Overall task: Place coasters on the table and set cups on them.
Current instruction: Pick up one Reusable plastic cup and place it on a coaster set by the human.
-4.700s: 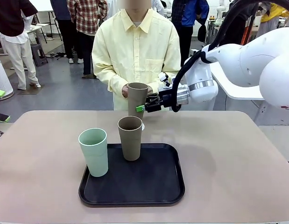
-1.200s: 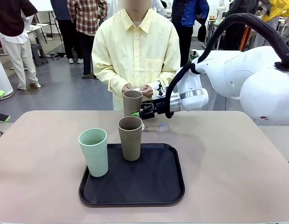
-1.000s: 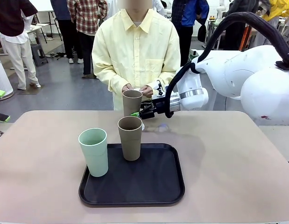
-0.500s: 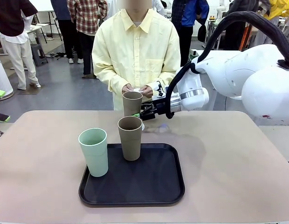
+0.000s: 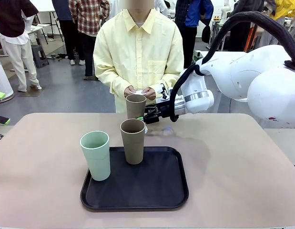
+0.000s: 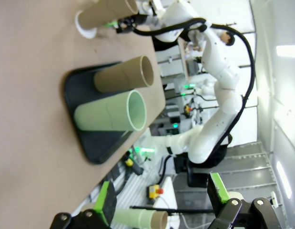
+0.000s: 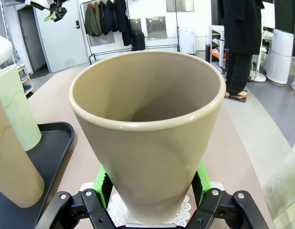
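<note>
- Gripping the brown cup [image 5: 136, 106] near its base, the right pincer [image 5: 146, 115] is clamped on it so it stands upright over the lacy coaster [image 7: 188, 209] at the table's [image 5: 242, 162] far side.
- Left pincer [image 6: 160, 195] hangs wide open and empty, likely free for the next cup.

At the frame's right, the white right arm [image 5: 242, 67] is showing glossy rounded shells, a silver wrist ring [image 5: 196, 97] and a black cable [image 5: 247, 16] arching over. The right gripper [image 7: 152, 188] is showing black links, silver screws and 2 green pads [image 7: 104, 183].
</note>
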`<state>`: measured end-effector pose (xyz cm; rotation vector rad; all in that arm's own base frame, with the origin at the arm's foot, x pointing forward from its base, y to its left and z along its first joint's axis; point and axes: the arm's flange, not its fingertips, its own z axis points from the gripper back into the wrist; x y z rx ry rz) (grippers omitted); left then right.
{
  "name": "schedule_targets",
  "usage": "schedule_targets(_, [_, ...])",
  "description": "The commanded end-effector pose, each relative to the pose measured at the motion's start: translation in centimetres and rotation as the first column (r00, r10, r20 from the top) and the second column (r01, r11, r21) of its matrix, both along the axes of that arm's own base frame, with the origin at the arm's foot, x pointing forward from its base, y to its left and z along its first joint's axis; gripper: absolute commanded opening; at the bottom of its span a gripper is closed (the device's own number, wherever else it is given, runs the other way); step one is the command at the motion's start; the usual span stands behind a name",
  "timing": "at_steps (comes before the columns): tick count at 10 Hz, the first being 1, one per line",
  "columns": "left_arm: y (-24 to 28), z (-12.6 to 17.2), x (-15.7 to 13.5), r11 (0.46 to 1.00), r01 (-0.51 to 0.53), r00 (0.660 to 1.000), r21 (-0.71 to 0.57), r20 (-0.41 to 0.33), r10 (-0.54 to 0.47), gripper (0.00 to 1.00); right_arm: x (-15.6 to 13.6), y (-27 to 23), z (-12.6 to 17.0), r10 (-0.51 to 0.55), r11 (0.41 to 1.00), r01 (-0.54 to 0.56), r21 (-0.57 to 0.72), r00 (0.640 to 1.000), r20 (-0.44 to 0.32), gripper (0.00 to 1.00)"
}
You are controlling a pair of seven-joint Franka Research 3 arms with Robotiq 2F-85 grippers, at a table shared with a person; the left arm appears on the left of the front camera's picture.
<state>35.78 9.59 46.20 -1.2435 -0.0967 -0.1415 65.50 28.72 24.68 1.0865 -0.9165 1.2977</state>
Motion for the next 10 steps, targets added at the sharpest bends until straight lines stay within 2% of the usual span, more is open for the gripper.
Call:
schedule_targets(1, [0.10, 0.14, 0.03, 1.000, 0.002, 1.000, -0.007, 0.012, -0.002, 1.00, -0.51, -0.36, -0.20, -0.002, 0.999, 0.002, -0.037, 1.000, -0.013, 0.81])
schedule_targets(7, [0.10, 0.14, 0.03, 1.000, 0.002, 1.000, -0.007, 0.012, -0.002, 1.00, -0.47, -0.33, -0.51, -0.008, 0.998, 0.007, -0.067, 1.000, -0.024, 0.81])
schedule_targets(8, [0.10, 0.14, 0.03, 1.000, 0.002, 1.000, -0.007, 0.012, -0.002, 1.00, -0.56, -0.33, -0.50, -0.002, 0.997, 0.000, -0.075, 1.000, -0.028, 1.00])
schedule_targets(10, [0.10, 0.14, 0.03, 1.000, 0.002, 1.000, -0.007, 0.012, -0.002, 1.00, -0.61, -0.32, -0.53, -0.004, 0.997, 0.002, -0.080, 1.000, -0.031, 1.00])
